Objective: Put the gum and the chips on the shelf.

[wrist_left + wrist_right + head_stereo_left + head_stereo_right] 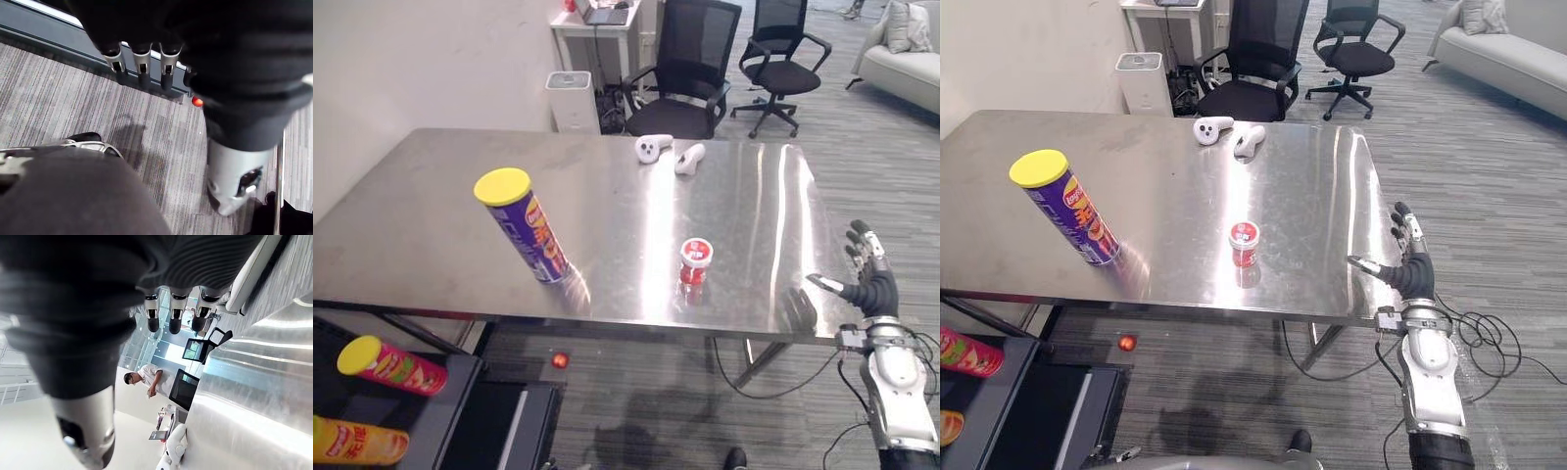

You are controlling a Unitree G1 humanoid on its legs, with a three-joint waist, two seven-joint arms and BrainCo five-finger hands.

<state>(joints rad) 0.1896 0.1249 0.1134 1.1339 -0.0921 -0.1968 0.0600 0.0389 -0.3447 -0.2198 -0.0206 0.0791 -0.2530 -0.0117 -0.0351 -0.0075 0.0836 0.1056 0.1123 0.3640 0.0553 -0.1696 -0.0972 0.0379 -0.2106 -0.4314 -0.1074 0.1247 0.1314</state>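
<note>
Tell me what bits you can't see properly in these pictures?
Orange can, left eye view: cut off by the left and bottom edges.
Pink can, right eye view: cut off by the left edge.
Shelf, left eye view: runs out past the lower left corner.
Left hand, left wrist view: its dark cover hides the palm.
Gum, both eye views: the lid hides what is inside.

My hands and right arm
My right hand [873, 284] has silver fingers [867, 247] with dark tips, a dark ribbed cover and a silver-grey forearm [1427, 377]; my left hand [142, 62] looks alike.
</note>
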